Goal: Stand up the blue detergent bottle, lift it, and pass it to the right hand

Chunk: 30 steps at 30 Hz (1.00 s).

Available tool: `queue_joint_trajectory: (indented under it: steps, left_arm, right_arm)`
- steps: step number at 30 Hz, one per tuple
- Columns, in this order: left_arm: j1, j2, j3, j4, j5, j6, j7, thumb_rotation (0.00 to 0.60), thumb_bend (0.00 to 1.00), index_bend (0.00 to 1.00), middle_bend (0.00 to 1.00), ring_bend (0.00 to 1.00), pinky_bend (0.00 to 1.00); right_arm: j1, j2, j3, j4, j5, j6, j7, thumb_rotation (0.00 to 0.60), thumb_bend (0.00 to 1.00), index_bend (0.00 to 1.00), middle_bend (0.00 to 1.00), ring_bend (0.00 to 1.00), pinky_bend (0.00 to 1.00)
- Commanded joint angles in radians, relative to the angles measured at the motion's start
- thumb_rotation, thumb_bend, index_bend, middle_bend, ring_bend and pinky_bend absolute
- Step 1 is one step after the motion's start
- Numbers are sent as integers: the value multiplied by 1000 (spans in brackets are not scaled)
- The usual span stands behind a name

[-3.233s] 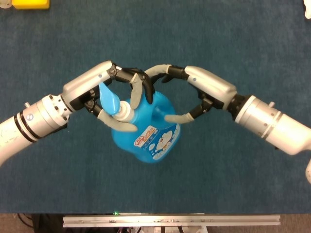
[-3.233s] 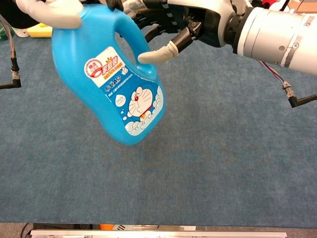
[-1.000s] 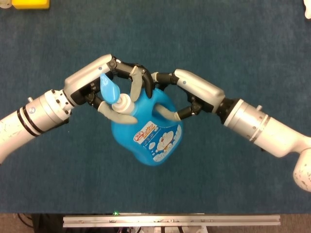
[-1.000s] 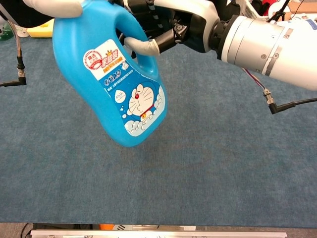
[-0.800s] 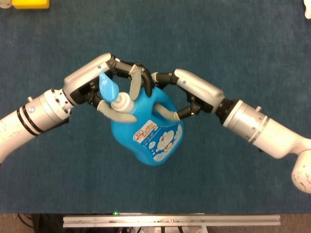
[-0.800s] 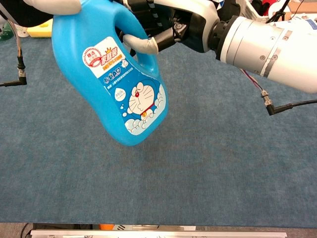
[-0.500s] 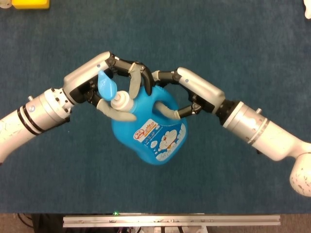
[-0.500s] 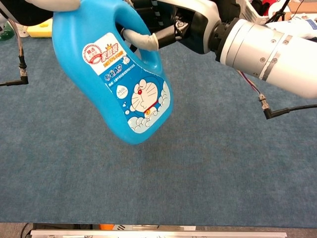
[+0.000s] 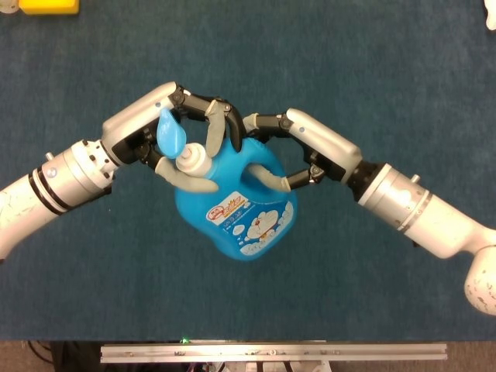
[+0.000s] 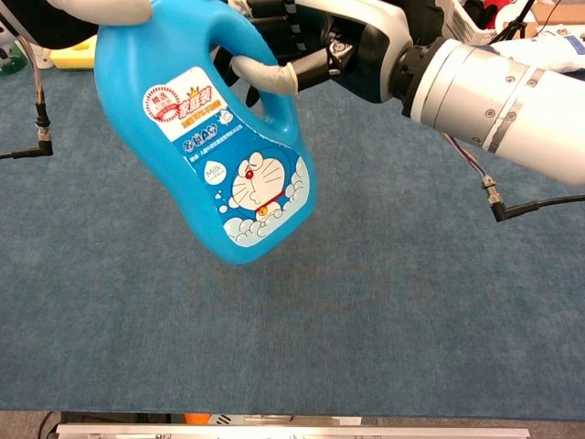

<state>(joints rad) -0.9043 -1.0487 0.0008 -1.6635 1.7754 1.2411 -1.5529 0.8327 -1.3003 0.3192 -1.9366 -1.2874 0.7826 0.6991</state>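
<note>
Left hand [image 9: 172, 147]: clasped around the white neck of the blue plastic detergent bottle [image 9: 236, 209], fingers curled just below the blue cap [image 9: 171, 133]; seen in the chest view only as a pale fingertip at the bottle's top edge.
Right hand [image 9: 298, 147]: closed on the bottle's handle, one grey-tipped finger [image 10: 265, 75] hooked through the handle opening.
Bottle: held between both hands, clear of the dark blue carpeted table [image 9: 349, 62], tilted with its base lower right of the cap; cartoon-cat label [image 10: 228, 174] facing the chest camera.
Yellow block [image 9: 48, 6]: well apart from the bottle, at the table's far left edge.
Metal rail [image 9: 271, 353]: along the near table edge, below the bottle.
</note>
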Motion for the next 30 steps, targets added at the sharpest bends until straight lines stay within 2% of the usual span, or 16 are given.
queue_joint_trajectory:
  steps: [1,11,14,21,30]
  left_arm:
    - [0,-1,-1,-1,-1,-2,4,600,195,653,616,426,584]
    - [3,-4,-2,0,-11,-11,40,600,195,607,583,389,567]
    - [0,-1,2,2,-3,-20,55,600,194,550,500,311,519]
    - [-9,9,13,8,10,-40,62,600,193,305,242,141,378]
    - [-32,30,27,18,10,-92,66,600,193,141,109,67,330]
  right_arm:
    - [0,0,3,-3,5,1,1,600,442,517,499,385,446]
    - [-1,-3,2,-8,34,7,-35,600,445,549,525,431,514]
    - [-2,0,3,-12,36,9,-46,600,445,550,526,433,519]
    - [-4,6,5,-15,41,6,-51,600,445,555,530,443,523]
    - [-6,7,1,-10,29,-3,-44,600,445,555,530,443,523]
